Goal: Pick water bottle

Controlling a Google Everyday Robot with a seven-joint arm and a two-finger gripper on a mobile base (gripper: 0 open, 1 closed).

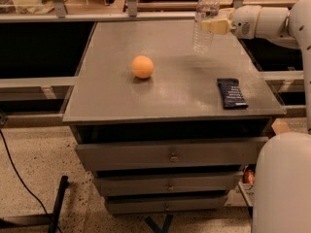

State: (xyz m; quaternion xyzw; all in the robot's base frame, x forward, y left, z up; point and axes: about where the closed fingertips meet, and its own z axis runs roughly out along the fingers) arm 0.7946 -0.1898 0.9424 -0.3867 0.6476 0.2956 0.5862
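An orange ball (142, 66) sits left of centre on a grey surface (175, 93). Toward the far right edge, an upright water bottle (202, 41) is clasped around its middle by the gripper (207, 26), whose pale fingers (215, 26) reach in from the right. A dark packet (231, 92) lies nearer the front right.

Orange ball (142, 66) on grey drawer cabinet (180, 98), dark packet (231, 93) near right edge
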